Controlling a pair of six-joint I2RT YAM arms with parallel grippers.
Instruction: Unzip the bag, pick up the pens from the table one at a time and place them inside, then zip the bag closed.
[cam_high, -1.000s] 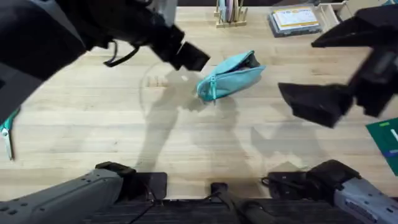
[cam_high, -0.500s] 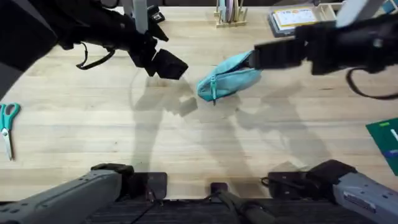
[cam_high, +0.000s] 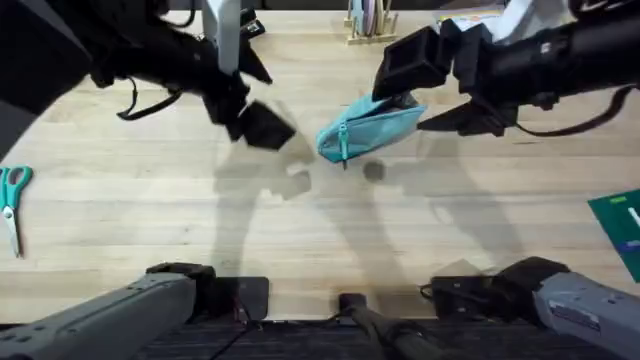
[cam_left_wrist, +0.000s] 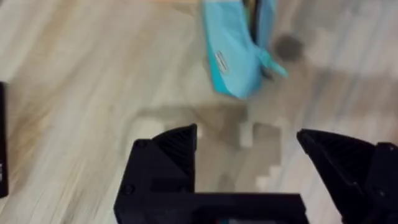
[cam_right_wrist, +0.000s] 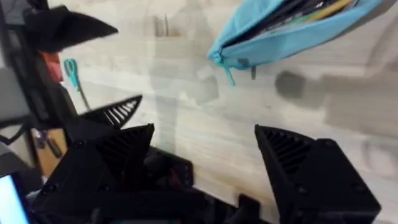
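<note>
Teal fabric, the bag (cam_high: 370, 126) lies on the table (cam_high: 150, 230) between the two grippers. The left arm comes in from the left side, and the left gripper (cam_high: 262, 127) hangs above the wood just left of the bag, not touching it; in its wrist view the two black fingers (cam_left_wrist: 163, 163) stand wide apart. The right arm reaches across from the right, and the right gripper (cam_high: 420, 70) is over the far right end of the bag; its fingers (cam_right_wrist: 298, 163) are also spread, holding nothing. The long axis of the bag runs diagonally, its pull end toward the left gripper. The zipper is open, and pens (cam_right_wrist: 311, 11) show inside. Scissors (cam_high: 10, 205) lie far left of the bag.
</note>
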